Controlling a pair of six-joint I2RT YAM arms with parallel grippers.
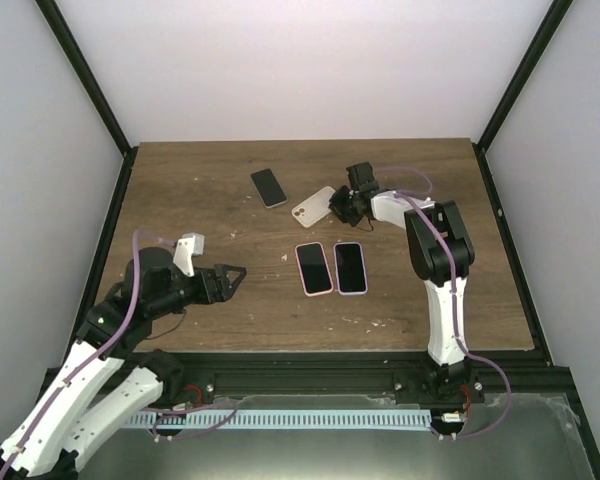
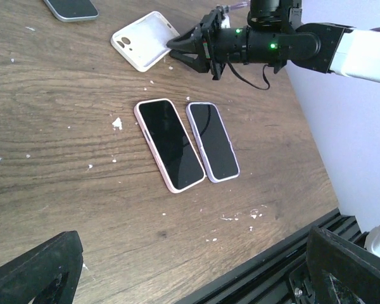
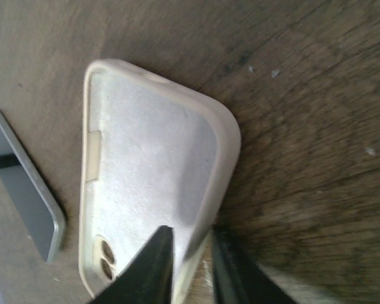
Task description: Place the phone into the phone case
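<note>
At the far middle of the wooden table (image 1: 420, 300), the white phone case (image 3: 152, 145) lies open side up. The right gripper (image 1: 335, 208) has its jaws closing on the case's rim, one finger (image 3: 157, 266) inside and the other outside. The bare phone (image 1: 269, 187) lies screen up just beside the case, apart from it. Nearer the arms, a pink-cased phone (image 1: 314, 268) and a lilac-cased phone (image 1: 350, 267) lie side by side. The left gripper (image 1: 235, 277) hovers with jaws spread wide, holding nothing.
</note>
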